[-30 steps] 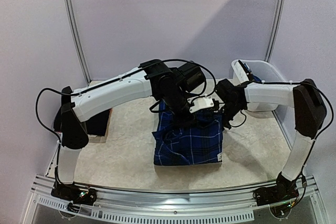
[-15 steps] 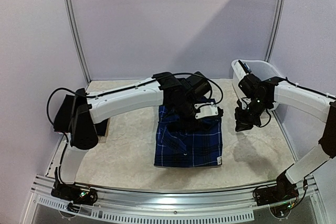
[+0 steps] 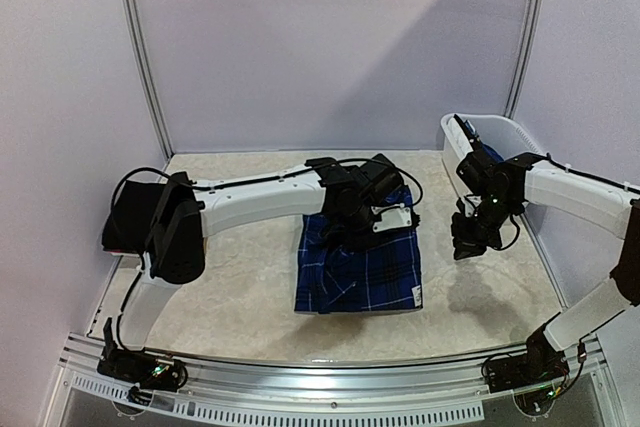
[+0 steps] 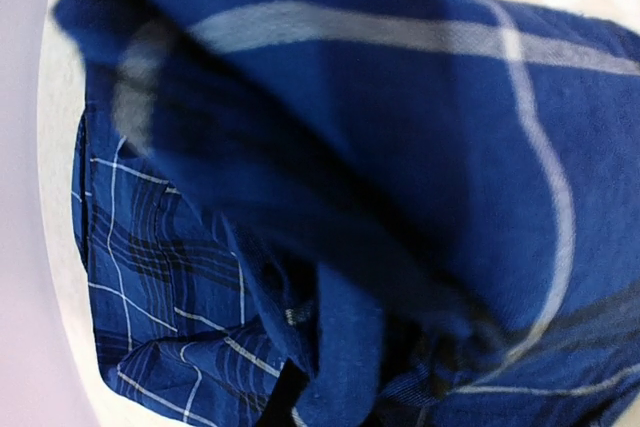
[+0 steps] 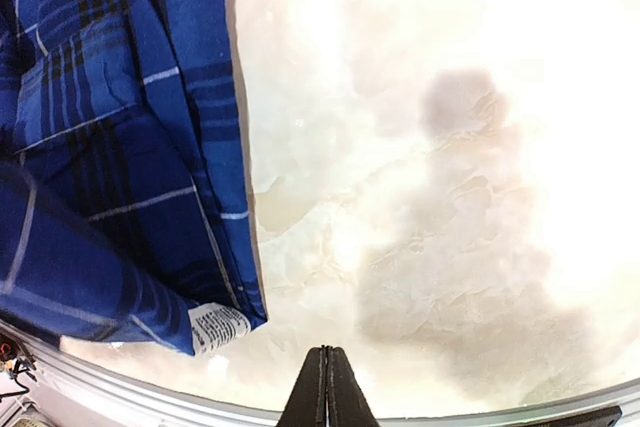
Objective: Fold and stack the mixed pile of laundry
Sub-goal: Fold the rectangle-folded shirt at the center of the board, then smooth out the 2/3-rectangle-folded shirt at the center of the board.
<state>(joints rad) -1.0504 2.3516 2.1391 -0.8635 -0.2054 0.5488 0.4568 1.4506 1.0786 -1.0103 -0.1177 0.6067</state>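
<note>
Step in hand: folding the blue plaid shirt [image 3: 365, 272], which lies mid-surface [image 3: 230, 277] as a near-rectangular packet, with its label [image 5: 218, 327] at the near right corner. The left gripper [image 3: 358, 232] is buried in cloth at the middle, its jaws nearly shut but starting to open. The right gripper [image 5: 322, 357] hovers beside the shirt, jaws closed and empty. The next move probably calls for squaring the fold.

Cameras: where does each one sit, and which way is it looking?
Top external: fixed high behind the arms, looking down at the table; both arms show, left pincer over the middle of the blue plaid shirt, right pincer off to its side.
Left wrist: on the left arm, close against the shirt; cloth mostly hides its pincer.
Right wrist: on the right arm, looking down at bare table; its shut pincer shows at the bottom.
All three share the shirt.
</note>
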